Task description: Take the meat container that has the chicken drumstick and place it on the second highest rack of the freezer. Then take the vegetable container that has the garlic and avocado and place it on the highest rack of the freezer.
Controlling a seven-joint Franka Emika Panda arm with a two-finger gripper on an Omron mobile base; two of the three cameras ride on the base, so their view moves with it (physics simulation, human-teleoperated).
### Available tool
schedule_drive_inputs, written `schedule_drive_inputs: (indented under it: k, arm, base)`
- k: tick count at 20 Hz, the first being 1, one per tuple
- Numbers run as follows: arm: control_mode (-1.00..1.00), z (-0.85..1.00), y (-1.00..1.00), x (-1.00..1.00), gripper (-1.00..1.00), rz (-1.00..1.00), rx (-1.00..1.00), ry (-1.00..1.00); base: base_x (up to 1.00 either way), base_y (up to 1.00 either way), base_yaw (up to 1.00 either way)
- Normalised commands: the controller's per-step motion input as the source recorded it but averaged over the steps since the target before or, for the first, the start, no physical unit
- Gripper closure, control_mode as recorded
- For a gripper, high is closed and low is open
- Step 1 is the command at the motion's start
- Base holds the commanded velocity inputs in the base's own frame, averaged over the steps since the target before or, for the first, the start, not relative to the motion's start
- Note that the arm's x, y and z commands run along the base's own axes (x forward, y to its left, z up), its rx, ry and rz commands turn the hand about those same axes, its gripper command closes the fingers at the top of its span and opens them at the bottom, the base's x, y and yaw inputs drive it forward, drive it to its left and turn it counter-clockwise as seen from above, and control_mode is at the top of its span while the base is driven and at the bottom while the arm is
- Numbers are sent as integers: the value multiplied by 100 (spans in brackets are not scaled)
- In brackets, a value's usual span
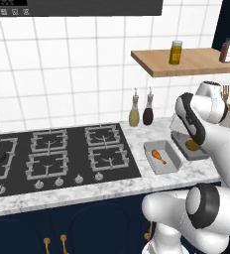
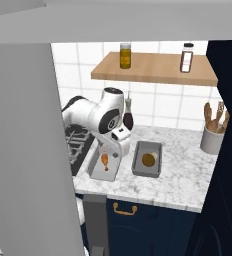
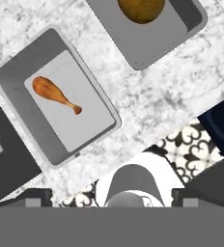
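The meat container (image 3: 56, 108) is a grey tray lying on the marble counter, with the chicken drumstick (image 3: 55, 94) inside it. Beside it lies the vegetable container (image 3: 147, 29) holding the yellow-brown avocado (image 3: 140, 8); the garlic is out of view. My gripper (image 3: 113, 198) hangs open well above the counter's front edge, with nothing between its fingers. In the right base view the gripper (image 2: 111, 152) hovers over the meat container (image 2: 104, 164), and the vegetable container (image 2: 148, 159) lies to its right. The freezer's grey door (image 2: 23, 150) stands at the left; its racks are out of view.
A black stove (image 1: 52, 156) adjoins the meat container (image 1: 161, 156) on the left. Two bottles (image 1: 142, 111) stand against the tiled wall. A wooden shelf (image 2: 153, 67) with two jars hangs above. A utensil holder (image 2: 213, 135) stands at the counter's right end.
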Motion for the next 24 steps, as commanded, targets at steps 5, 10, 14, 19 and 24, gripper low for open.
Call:
schedule_drive_inputs:
  k: [5, 10, 14, 19, 24]
  arm:
    - [-100, -85, -4, 11, -100, -14, 13, 0]
    - [-100, -71, 15, 30, -100, 0, 3, 0]
    - [-100, -60, 21, 27, -100, -2, 0, 3]
    - [-100, -43, 8, 6, -100, -11, 0, 1]
    - [-100, -31, 0, 5, -100, -17, 0, 0]
  base:
    - [0, 0, 0]
    - [0, 0, 0]
    - [0, 0, 0]
    - [0, 0, 0]
    - [0, 0, 0]
